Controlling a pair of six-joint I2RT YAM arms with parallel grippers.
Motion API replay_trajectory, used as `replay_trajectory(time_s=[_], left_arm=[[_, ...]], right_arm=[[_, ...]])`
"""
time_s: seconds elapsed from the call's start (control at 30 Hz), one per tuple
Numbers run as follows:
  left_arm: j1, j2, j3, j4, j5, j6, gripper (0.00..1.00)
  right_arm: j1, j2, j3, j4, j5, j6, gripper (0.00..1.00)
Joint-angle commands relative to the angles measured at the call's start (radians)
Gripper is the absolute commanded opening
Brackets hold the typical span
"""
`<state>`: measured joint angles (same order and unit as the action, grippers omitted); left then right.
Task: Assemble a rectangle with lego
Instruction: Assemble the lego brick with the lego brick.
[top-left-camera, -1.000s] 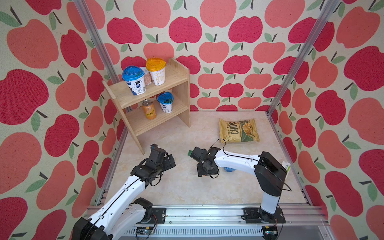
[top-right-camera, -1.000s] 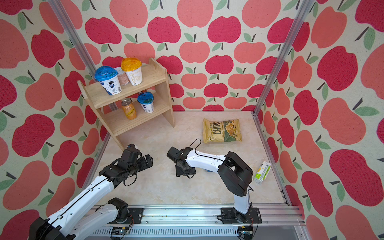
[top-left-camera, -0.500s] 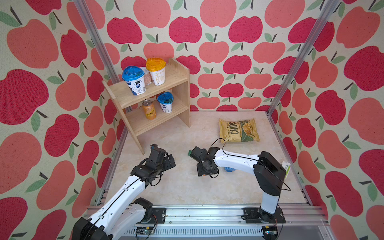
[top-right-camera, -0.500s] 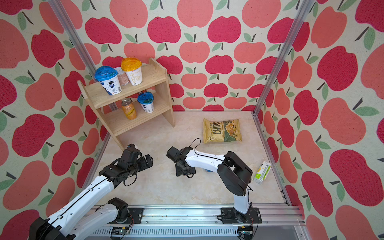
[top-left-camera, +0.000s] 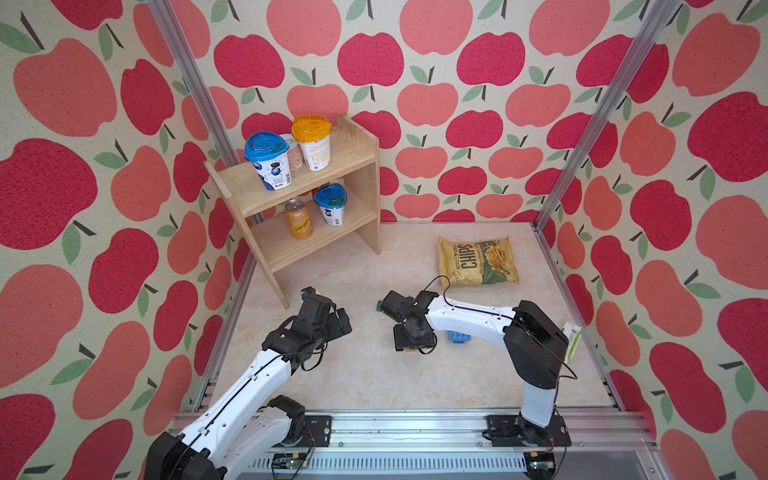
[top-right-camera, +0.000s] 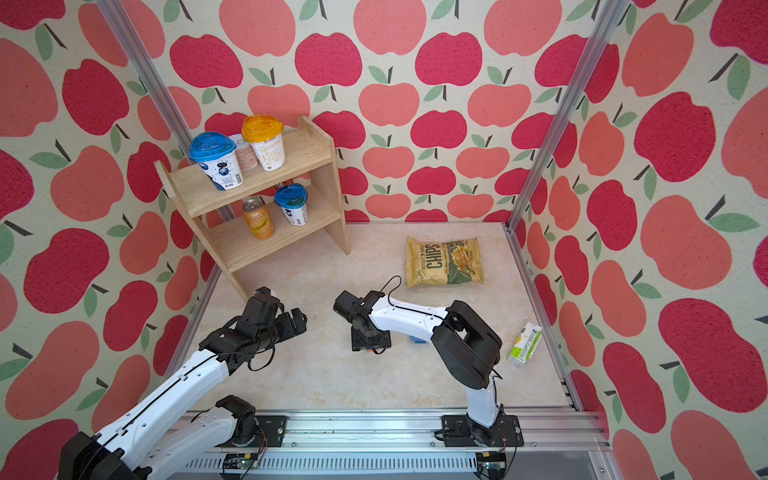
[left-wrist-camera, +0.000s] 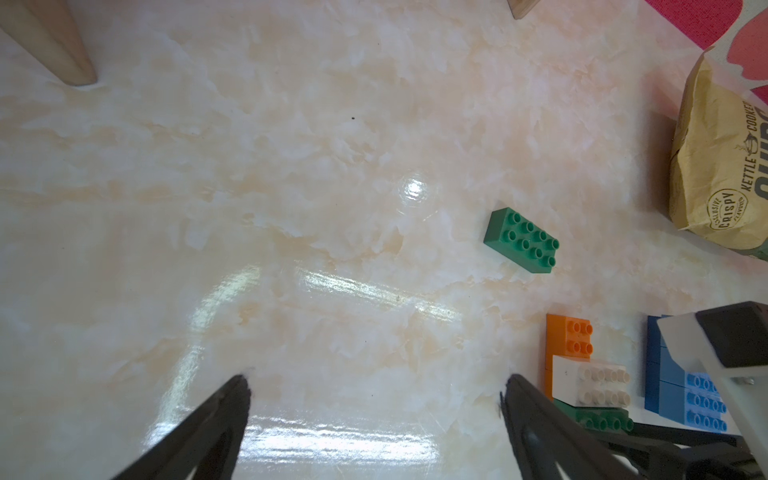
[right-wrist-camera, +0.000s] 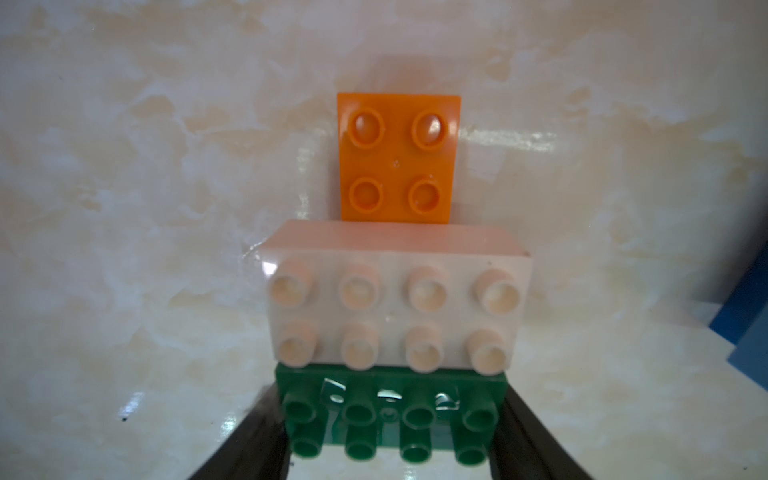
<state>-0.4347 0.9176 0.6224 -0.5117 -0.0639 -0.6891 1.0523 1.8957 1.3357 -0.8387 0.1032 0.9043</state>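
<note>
Risk: right end effector pinching green brick against white brick may press skewed and shove it askew; left end effector spread, empty.

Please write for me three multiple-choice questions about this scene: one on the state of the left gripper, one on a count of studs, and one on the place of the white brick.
1. The left gripper is:
A. open, holding nothing
B. shut on a brick
C. shut, holding nothing

2. How many studs does the orange brick show?
A. two
B. four
C. eight

3. Where is the white brick?
A. between the orange brick and a green brick
B. alone, apart from all other bricks
C. in the left gripper

Answers:
1 A: its fingers stand wide apart over bare table.
2 B: two rows of two are uncovered.
3 A: the right wrist view shows the three in a line.
</note>
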Motion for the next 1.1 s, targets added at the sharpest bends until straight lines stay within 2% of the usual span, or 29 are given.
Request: replay_trajectory(time_s=[0.0, 0.37, 0.8, 1.07], left_arm=[[0.005, 0.012, 0.027, 0.021, -0.005, 0.008, 0.97], [0.007, 0.001, 0.02, 0.014, -0.011, 0.015, 0.97], [0.008, -0.005, 0.016, 0.016, 0.005, 0.002, 0.97], [0.008, -0.014, 0.014, 0.014, -0.005, 0.0, 0.97]], right_arm=[[-0.009, 0.079, -0.061, -0.054, -0.048, 0.034, 0.16], [-0.017, 0.153, -0.057, -0.056, -0.075, 0.033, 0.11], [-0.018, 0.111, -0.041, -0.125, -0.065, -0.013, 0.13], [0.002, 0.031, -0.092, -0.16, -0.023, -0.028, 0.2]])
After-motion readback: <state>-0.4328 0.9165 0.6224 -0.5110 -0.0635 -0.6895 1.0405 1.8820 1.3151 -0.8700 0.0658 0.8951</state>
